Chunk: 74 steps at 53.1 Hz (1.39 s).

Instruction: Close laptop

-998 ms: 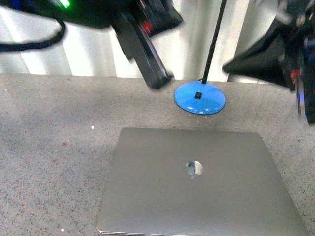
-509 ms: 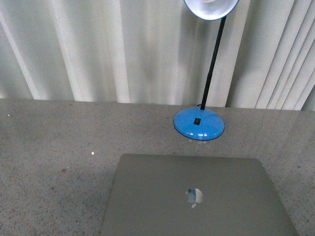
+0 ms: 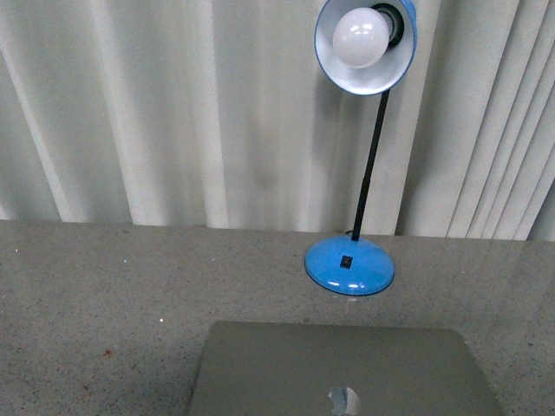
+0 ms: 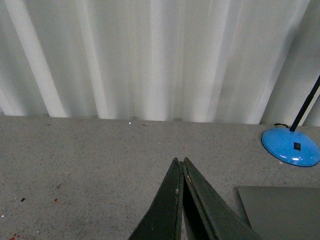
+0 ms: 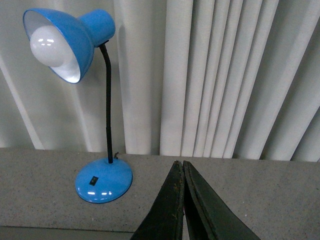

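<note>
The silver-grey laptop [image 3: 347, 373] lies shut and flat on the speckled grey table, lid up with the shiny apple logo [image 3: 344, 399] showing, at the bottom of the front view. One corner of it shows in the left wrist view [image 4: 280, 210]. A thin strip of its edge may show at the bottom of the right wrist view. Neither arm shows in the front view. My left gripper [image 4: 180, 161] is shut and empty, raised above the table beside the laptop. My right gripper [image 5: 179, 163] is shut and empty, raised beyond the laptop's far edge.
A blue desk lamp stands behind the laptop, its round base [image 3: 349, 265] on the table and its shade and bulb [image 3: 364, 39] high above; it also shows in the right wrist view [image 5: 104, 181] and left wrist view [image 4: 291, 146]. White vertical blinds [image 3: 173, 113] back the table.
Both arms have left the front view. The view has tilted upward, so the laptop has slid toward the bottom edge and the lamp's shade has come into sight.
</note>
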Tool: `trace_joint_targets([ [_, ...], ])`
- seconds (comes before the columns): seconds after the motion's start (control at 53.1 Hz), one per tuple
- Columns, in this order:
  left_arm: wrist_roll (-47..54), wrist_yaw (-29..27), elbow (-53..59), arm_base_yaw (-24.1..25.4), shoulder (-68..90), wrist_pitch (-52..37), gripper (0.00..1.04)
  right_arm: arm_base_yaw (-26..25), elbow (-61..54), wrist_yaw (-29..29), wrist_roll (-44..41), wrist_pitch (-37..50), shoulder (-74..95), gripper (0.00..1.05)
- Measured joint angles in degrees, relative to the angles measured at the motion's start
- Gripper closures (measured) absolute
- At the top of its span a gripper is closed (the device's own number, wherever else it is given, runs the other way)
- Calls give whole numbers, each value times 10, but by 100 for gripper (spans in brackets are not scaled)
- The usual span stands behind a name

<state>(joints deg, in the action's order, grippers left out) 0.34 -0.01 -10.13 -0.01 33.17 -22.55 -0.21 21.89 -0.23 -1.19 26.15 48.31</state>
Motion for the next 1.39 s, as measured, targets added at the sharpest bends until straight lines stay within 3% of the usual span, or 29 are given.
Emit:
trace_joint_targets([
  [0.546,-2,0,70,0,-122,49,101,0,-150,1,4,4,-146,102],
  [1.262,-4,0,85,0,-231,123,101,0,-216,2,5,-71,-292,102],
  [1.394,-4,0,85,0,-313,221,101,0,-216,2,5,-96,-318,102],
])
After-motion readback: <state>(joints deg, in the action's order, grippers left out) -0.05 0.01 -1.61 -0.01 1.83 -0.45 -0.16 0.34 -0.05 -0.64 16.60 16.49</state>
